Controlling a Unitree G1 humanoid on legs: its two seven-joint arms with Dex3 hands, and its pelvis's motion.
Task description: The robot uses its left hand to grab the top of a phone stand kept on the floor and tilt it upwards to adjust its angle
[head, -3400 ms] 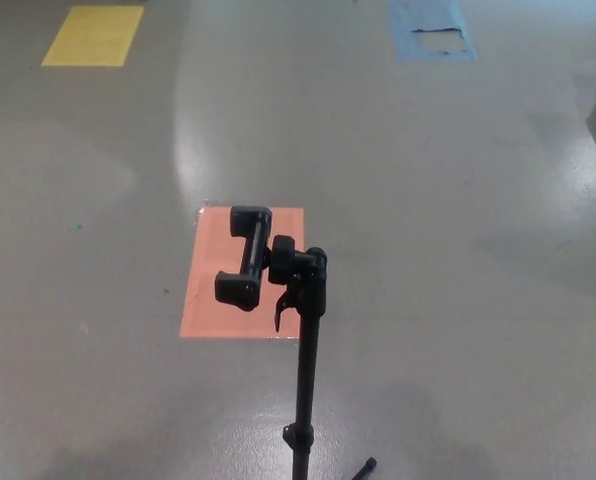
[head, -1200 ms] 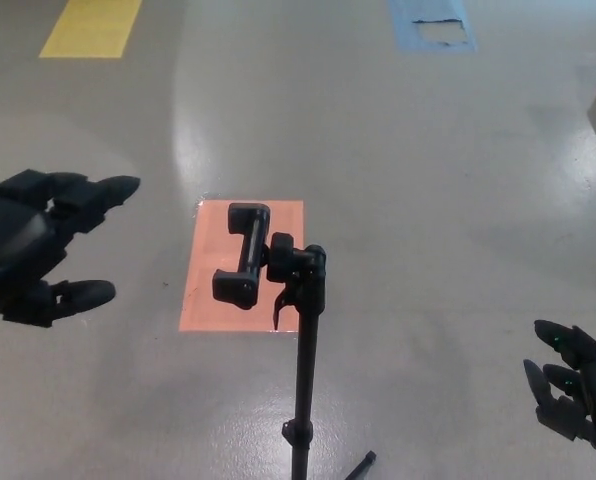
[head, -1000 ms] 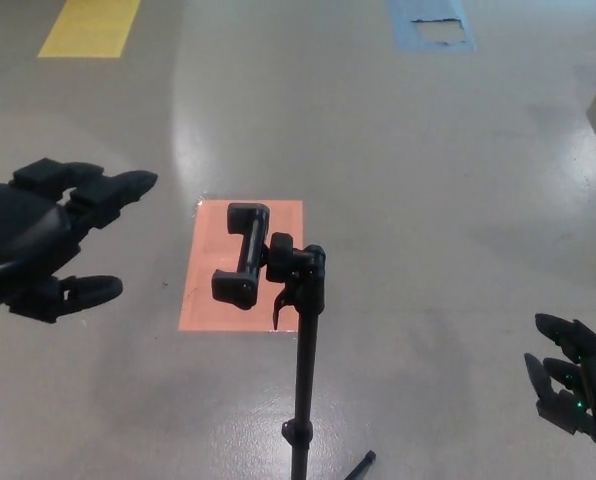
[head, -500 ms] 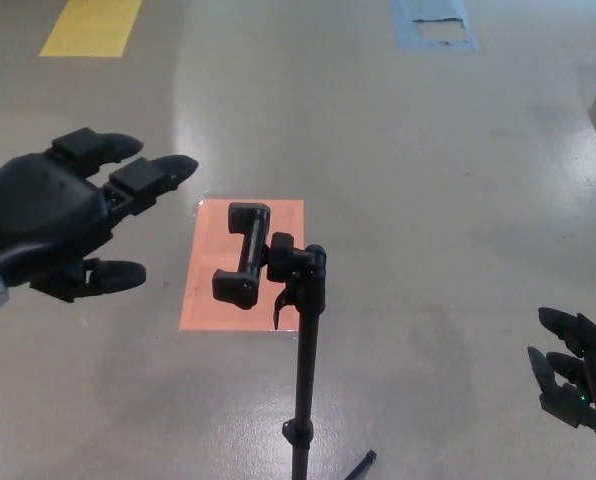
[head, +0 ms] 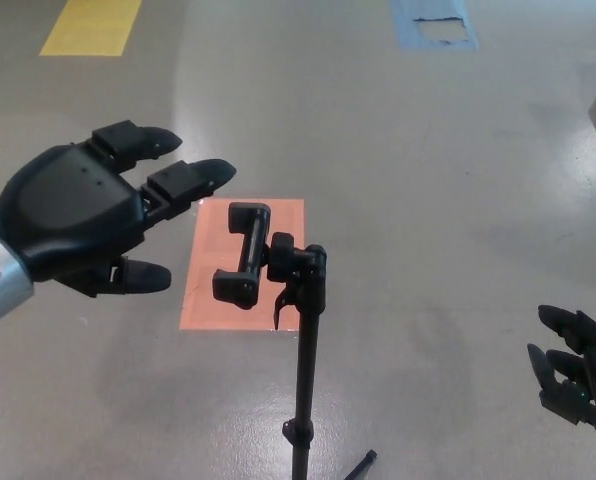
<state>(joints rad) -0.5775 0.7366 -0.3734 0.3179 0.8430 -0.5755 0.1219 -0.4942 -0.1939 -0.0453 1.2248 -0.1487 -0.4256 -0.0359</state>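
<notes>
Left hand (head: 88,220) released, 2 fingers and thumb spread, holding nothing, hovering just left of the phone stand (head: 303,330). The stand's clamp head (head: 244,256) sits right of the fingertips, not touching; a clear gap lies between them. Pole runs down to the bottom edge. Orange floor patch (head: 206,290) lies beneath the clamp. Right hand (head: 576,375) at the lower right edge, fingers apart, empty, well apart from the stand, bare grey floor (head: 428,200) between.
</notes>
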